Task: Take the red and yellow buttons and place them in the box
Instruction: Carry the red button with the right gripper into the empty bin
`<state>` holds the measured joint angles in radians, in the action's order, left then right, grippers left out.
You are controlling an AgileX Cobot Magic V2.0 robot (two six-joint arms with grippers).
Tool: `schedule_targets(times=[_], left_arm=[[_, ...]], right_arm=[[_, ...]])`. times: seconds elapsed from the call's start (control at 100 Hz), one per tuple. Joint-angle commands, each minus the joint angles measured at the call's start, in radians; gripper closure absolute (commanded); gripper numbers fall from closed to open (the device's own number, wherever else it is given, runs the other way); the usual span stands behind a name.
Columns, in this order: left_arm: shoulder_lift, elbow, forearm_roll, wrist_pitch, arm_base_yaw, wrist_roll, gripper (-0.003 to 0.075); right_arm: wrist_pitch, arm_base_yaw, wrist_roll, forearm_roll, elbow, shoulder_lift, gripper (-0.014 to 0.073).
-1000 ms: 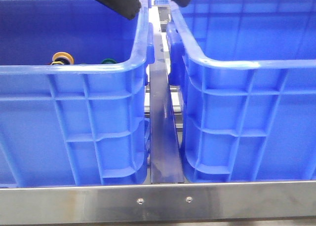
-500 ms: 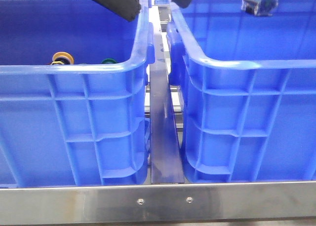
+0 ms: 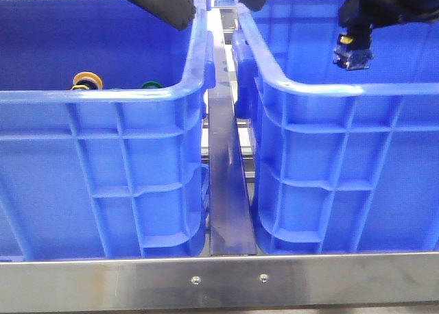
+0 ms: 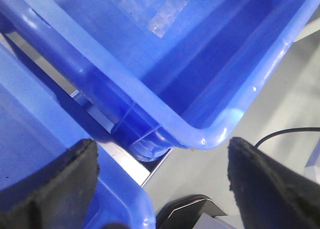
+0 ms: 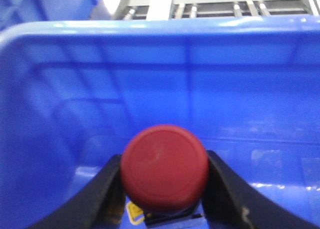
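The red button [image 5: 164,168] is clamped between the black fingers of my right gripper [image 5: 165,189], its round cap facing the wrist camera. In the front view this gripper [image 3: 354,40] hangs over the right blue box [image 3: 343,89], with the button's blue base [image 3: 353,55] just above the near rim. The yellow button [image 3: 87,80] lies inside the left blue crate [image 3: 103,96], partly hidden by its near wall. My left gripper [image 3: 212,2] is open and empty, high over the gap between the crates, with its fingers [image 4: 55,184] spread wide.
A green-capped button [image 3: 151,85] lies next to the yellow one in the left crate. A metal rail [image 3: 225,184] runs between the two crates. A steel bar [image 3: 219,280] fronts the table edge. Grey floor and a black cable [image 4: 285,133] show beyond the crate corner.
My right gripper has come down into the front view at the upper right, carrying the red button lower over the right box. The left gripper has not moved.
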<state>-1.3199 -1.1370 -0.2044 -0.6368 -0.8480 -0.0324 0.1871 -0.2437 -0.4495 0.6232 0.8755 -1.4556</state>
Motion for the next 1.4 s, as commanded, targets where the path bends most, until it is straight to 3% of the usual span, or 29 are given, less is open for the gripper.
schedule_targets(times=[0.0, 0.51, 1.17, 1.25, 1.39], left_arm=[[0.025, -0.029, -0.021, 0.047, -0.010, 0.003, 0.0209], [0.025, -0.029, -0.025, 0.049, -0.010, 0.003, 0.0209], [0.025, -0.029, -0.032, 0.049, -0.010, 0.003, 0.0209], [0.025, -0.029, -0.032, 0.049, -0.010, 0.003, 0.0209], [0.025, -0.029, -0.032, 0.049, -0.010, 0.003, 0.0209]], right_arm=[[0.075, 0.027, -0.012, -0.009, 0.060, -0.005, 0.0465], [0.089, 0.057, -0.011, 0.004, 0.179, -0.223, 0.0465], [0.086, 0.062, -0.011, 0.004, 0.180, -0.265, 0.0458], [0.077, 0.062, -0.011, 0.004, 0.180, -0.265, 0.0395], [0.061, 0.062, -0.011, 0.004, 0.180, -0.265, 0.0190]])
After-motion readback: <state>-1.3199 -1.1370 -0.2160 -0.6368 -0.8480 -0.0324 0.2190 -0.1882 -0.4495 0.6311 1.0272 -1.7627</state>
